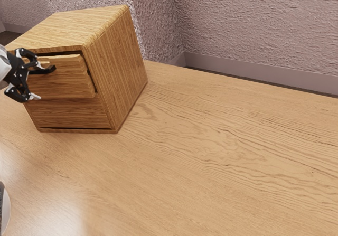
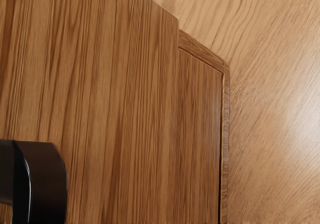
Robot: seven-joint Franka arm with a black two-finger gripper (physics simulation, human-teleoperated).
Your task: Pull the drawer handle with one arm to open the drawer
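The wooden cabinet (image 1: pixel 113 51) stands at the exterior view's left, on the table. Its upper drawer (image 1: pixel 63 80) sticks out a short way from the cabinet's front, with a dark gap above it. A black handle (image 1: pixel 48 68) juts from the drawer front. My black gripper (image 1: pixel 36 81) is right in front of the drawer, open, its fingers spread wide one above the other. The upper finger (image 1: pixel 30 57) is against the handle; the lower finger (image 1: pixel 24 95) hangs clear below it. In the wrist view the drawer front (image 2: pixel 100 98) is very close, and the black handle (image 2: pixel 35 181) is beside the hand.
The wooden table (image 1: pixel 222 157) stretches wide toward the exterior view's right. A textured wall (image 1: pixel 253 19) with a grey baseboard runs behind the cabinet. Below the drawer, the cabinet's lower front panel (image 2: pixel 200 144) stands flush.
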